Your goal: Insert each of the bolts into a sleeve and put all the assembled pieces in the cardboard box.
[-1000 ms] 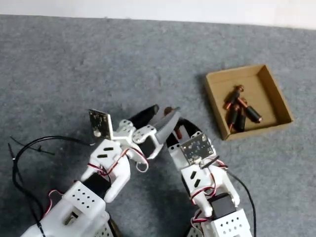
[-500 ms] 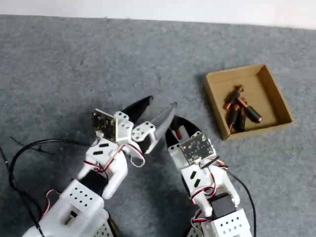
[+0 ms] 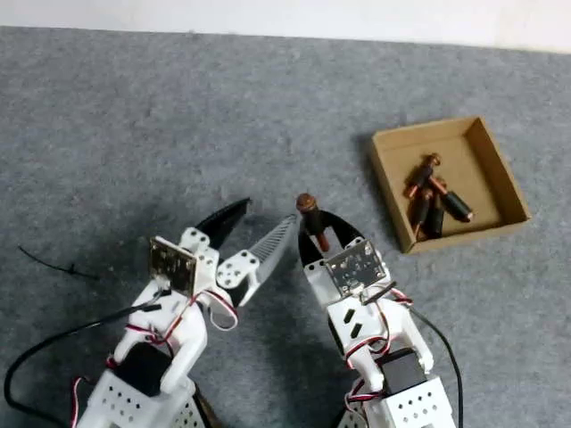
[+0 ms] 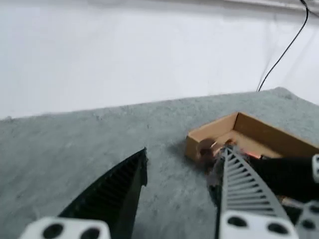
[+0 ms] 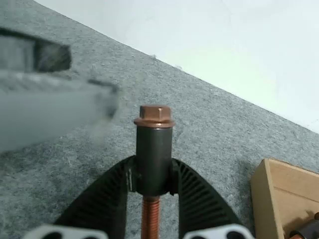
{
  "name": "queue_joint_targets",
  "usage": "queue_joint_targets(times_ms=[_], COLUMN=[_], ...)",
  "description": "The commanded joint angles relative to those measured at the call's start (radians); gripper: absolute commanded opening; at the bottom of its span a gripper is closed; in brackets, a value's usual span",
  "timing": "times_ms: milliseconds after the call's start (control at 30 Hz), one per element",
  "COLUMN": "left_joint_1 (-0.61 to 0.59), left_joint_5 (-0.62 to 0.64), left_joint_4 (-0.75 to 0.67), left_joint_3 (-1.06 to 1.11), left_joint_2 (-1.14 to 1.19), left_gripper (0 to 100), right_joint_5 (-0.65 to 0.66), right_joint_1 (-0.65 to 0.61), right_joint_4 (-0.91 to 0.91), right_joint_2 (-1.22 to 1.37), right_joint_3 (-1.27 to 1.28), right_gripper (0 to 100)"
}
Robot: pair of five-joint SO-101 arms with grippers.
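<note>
Grips one assembled piece in the right gripper (image 3: 312,236), low centre of the high view. Black fingers (image 5: 102,204) clamped on the dark sleeve (image 5: 154,152), copper bolt (image 5: 155,115) run through it, hex head seated on the sleeve's top end. Holds the left gripper (image 3: 268,214) just left of it, fingers wide apart, nothing between them. Shows the cardboard box (image 3: 385,192) at the right of the high view, well apart from the held piece, with finished pieces (image 3: 433,201) heaped inside.

Risks, by judgement:
- Could knock the bolt askew, or shove it back out of the sleeve, should the grey left finger brush the head.
- Could shed the bolt on the way to the box. Only the sleeve is pinched, so tipping head-down might let the bolt slide free.
- Could snag the shank on the near box wall if carried too low, or release short onto the grey mat (image 3: 134,116).

Hard to make out:
- Whether the grey fingertip touches the bolt head or merely sits close: cannot tell.
- Number of pieces in the box: overlapping, not countable.
- Lower end of the shank: cut off at the bottom edge of the right wrist view.
- Held piece in the left wrist view: mostly hidden behind the grey finger.
</note>
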Motion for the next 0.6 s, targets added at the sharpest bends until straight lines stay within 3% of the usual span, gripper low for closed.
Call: queue_joint_targets(times_ms=[0,333,467,567], left_joint_1=[-0.059,-0.232,-0.232,-0.232], left_joint_5=[-0.006,0.002,0.075,0.063], left_joint_4=[0.071,0.229,0.235,0.233], left_joint_3=[-0.002,0.015,0.028,0.025], left_joint_2=[-0.002,0.01,0.01,0.01], left_gripper=[23,22,11,3], right_joint_5=[0.006,0.0,0.0,-0.012], right_joint_1=[0.013,0.128,0.188,0.292], right_joint_4=[-0.01,-0.062,-0.124,-0.179], right_joint_2=[-0.024,-0.024,-0.016,-0.013], right_joint_3=[0.101,0.101,0.097,0.093], right_gripper=[0.5,0.5,0.5,0.5])
